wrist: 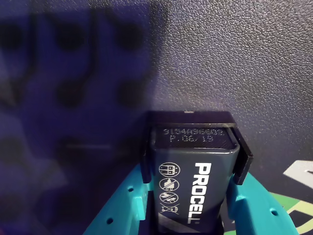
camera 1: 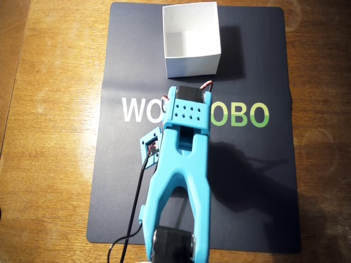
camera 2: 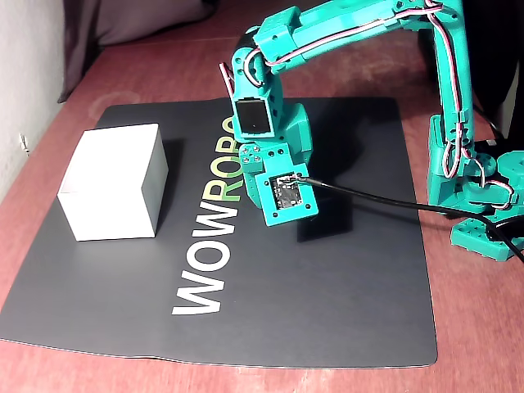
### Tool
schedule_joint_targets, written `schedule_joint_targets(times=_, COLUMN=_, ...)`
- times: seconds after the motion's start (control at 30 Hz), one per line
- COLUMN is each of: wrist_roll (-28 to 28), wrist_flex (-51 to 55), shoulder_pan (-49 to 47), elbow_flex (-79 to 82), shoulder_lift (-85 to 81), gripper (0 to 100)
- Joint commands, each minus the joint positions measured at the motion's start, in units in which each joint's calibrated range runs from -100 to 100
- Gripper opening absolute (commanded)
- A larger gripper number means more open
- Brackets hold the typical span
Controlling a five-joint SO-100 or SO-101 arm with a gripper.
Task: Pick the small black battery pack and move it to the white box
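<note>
Gripping the small black battery pack [wrist: 195, 186] between my fingers [wrist: 195, 215], I have it clamped from both sides: in the wrist view the teal fingers press against its left and right flanks, and the white "PROCELL" lettering runs along its face, with a printed code on the end that points away from me. That far end is bare. Beneath it lies the dark mat [wrist: 234, 58], grained like leather, with my own shadow falling over the left half.

In the overhead view my teal arm [camera 1: 178, 181] reaches up the middle of the mat [camera 1: 109, 192], and the wrist covers the centre of the white and green lettering [camera 1: 241, 115] printed there. The battery itself is hidden under my wrist in this view; only a thin red wire [camera 1: 207, 84] curls out at the tip, just short of the white box [camera 1: 192, 55]. The box stands open-topped near the far edge of the mat, right ahead of my fingers but not touching them.

In the fixed view the box [camera 2: 115, 184] sits at the left of the mat, and my wrist hangs low to its right, apart from it. The mat rests on a wooden tabletop [camera 1: 49, 137]. A black cable [camera 2: 368, 201] trails from the wrist camera toward my base.
</note>
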Motion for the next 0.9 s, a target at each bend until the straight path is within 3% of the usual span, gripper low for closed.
schedule_joint_targets(times=0.0, wrist_roll=-0.13, wrist_flex=0.64, shoulder_pan=0.74, elbow_flex=-1.36, shoulder_lift=-1.0, gripper=13)
schedule_joint_targets(times=0.87, wrist_roll=0.08, wrist_flex=0.64, shoulder_pan=0.74, elbow_flex=-1.73, shoulder_lift=-9.06, gripper=13)
